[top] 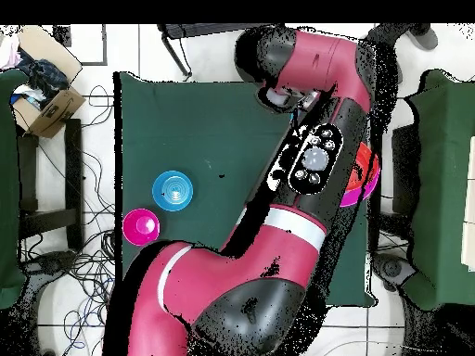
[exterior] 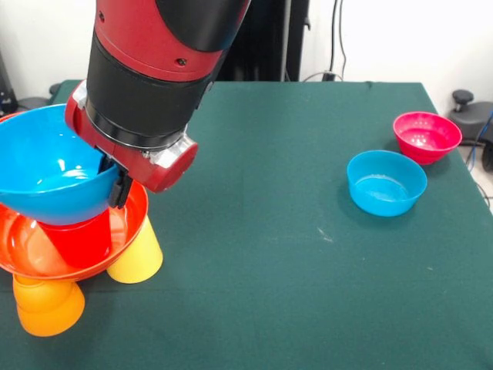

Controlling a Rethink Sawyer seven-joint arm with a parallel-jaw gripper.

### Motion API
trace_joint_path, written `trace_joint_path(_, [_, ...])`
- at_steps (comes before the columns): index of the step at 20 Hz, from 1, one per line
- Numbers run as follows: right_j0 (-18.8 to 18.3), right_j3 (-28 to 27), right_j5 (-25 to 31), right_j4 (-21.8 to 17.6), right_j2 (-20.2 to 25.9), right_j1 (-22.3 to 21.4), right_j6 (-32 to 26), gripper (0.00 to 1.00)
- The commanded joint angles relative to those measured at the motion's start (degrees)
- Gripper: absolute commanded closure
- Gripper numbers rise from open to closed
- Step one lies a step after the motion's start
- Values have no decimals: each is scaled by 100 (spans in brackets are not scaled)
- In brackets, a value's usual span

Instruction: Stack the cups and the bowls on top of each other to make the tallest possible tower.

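Observation:
At the front view's left, a wide orange-red bowl (exterior: 132,218) rests on an upturned yellow cup (exterior: 139,256) and an orange cup (exterior: 51,307). A red cup (exterior: 78,239) stands in that bowl, and the large blue bowl (exterior: 42,166) is held tilted in the air in front of it. My gripper (exterior: 114,179) straddles the blue bowl's right rim, one finger inside and one outside, shut on it. In the overhead view the arm hides most of this tower; only an orange-red rim (top: 372,163) and a pink rim (top: 358,194) show.
A small blue bowl (exterior: 386,182) and a small magenta bowl (exterior: 426,136) stand upright on the green table (exterior: 269,247) at its right in the front view; they also show in the overhead view as the blue bowl (top: 173,189) and the magenta bowl (top: 140,224). A cardboard box (top: 42,93) sits off the table.

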Motion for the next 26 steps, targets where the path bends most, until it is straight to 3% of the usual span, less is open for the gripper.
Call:
trace_joint_path(1, [-41, 420, -324, -649, 572, 133, -893, 100])
trace_joint_path(11, [-55, 432, -248, -836, 603, 128, -839, 100])
trace_joint_path(26, [-35, 503, -375, -747, 906, 121, -681, 100])
